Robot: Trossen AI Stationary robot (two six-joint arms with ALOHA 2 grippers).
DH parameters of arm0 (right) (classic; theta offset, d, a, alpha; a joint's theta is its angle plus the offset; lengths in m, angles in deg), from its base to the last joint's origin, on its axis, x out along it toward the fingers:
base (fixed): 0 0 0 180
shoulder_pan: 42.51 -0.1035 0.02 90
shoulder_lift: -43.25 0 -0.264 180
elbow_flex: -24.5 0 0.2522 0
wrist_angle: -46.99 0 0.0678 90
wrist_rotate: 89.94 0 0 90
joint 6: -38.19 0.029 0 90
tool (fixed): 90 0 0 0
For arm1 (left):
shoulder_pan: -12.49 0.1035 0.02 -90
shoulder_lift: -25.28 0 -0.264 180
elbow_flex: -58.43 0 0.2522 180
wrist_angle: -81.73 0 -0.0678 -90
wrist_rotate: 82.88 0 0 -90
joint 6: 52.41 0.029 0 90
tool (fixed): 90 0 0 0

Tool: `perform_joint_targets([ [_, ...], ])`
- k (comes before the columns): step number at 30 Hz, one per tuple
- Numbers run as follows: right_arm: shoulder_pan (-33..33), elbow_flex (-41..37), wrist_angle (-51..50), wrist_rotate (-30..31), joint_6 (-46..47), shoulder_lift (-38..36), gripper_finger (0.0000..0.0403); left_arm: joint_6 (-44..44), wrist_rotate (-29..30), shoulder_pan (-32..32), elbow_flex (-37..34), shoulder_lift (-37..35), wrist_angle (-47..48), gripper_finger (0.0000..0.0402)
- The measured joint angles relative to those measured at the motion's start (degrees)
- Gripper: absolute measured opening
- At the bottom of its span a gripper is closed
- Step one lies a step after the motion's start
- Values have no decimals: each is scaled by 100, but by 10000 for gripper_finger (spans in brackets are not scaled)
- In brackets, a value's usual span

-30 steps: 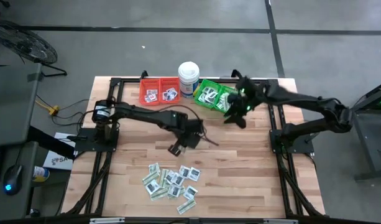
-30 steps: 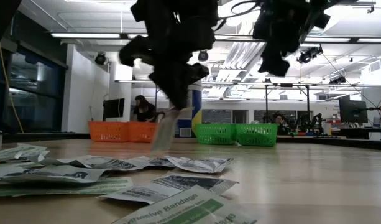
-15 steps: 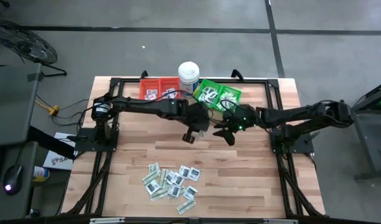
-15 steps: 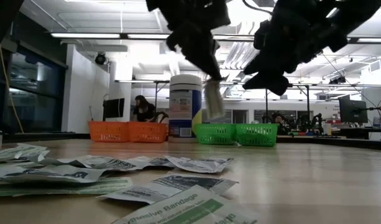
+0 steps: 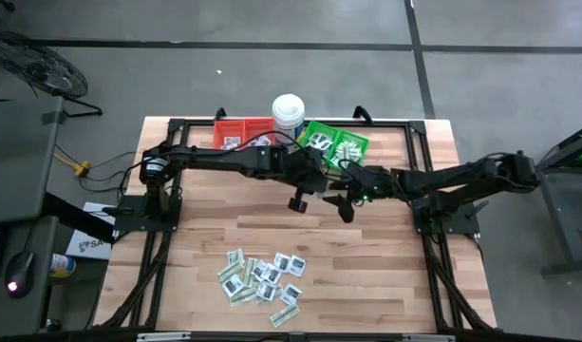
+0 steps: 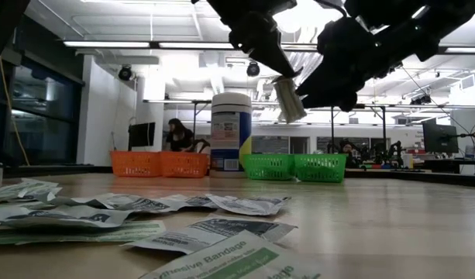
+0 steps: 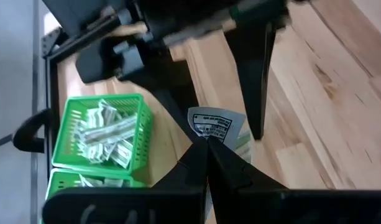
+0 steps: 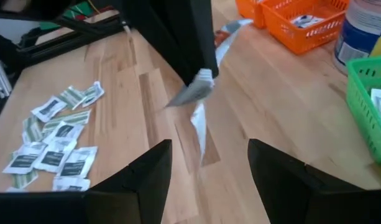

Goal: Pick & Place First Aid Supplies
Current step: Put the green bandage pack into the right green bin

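My left gripper (image 5: 298, 200) is shut on two packets of the first aid supplies, in the air over the middle of the table. The packets also show in the low view (image 6: 287, 99) and the right wrist view (image 8: 200, 121). My right gripper (image 5: 340, 203) stands open just to the right of them, facing them and touching nothing. The other packets (image 5: 262, 278) lie flat in a loose pile near the table's front edge. The green bins (image 5: 333, 144) at the far edge hold more packets. My left gripper pinches the packets by one end (image 7: 208, 138) between its two fingers. The fingers slant down from the table's left side. The packets hang below the fingertips (image 6: 277, 75), tilted, lifted well clear of the table.
Two red bins (image 5: 243, 138) and a tall white tub (image 5: 289, 114) stand at the far edge beside the green bins. Black frame rails (image 5: 419, 180) run along the table's sides. Bare wood (image 5: 366, 266) lies between the arms and the pile. A person (image 6: 177, 133) is in the room behind.
My left gripper has risen with the packets and carried them toward the far right, nearer the green bins, tipping up less steeply. My right gripper has come away from above the green bins, down and toward the table's middle, and now faces the packets.
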Motion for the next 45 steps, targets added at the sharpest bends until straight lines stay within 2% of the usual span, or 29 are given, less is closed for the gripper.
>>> perform_joint_targets([
  [6, -2, 2, 140, -146, 37, 258, 201, -9, 33, 0, -2, 0, -308, 0],
  [9, 3, 2, 133, -146, 127, 321, 177, -9, 33, 0, -2, 0, -344, 0],
  [11, 11, 2, 145, -146, 165, 318, 145, -9, 30, 0, -2, 0, -269, 0],
  [15, 11, 2, 141, -248, 157, 318, 45, -9, 28, -2, -2, 2, -198, 0],
  [17, 11, 0, 141, -332, 141, 316, 12, -9, 28, -2, -2, 2, -207, 0],
  [21, 43, 2, 137, -571, 148, 316, 3, -9, 24, -2, -2, 2, -205, 0],
  [29, 48, 2, 65, -590, 250, 314, 1, 137, -69, -2, -4, 4, -269, 6],
  [32, 48, 2, -82, -599, 306, 314, 1, 294, -205, -2, -4, -4, -325, 29],
  [39, 48, 2, -587, -700, 436, 313, 0, 289, -115, -2, -4, -112, -207, 111],
  [45, 46, 2, -1209, -747, 614, 312, 0, 185, 244, -2, -3, -199, 494, 130],
])
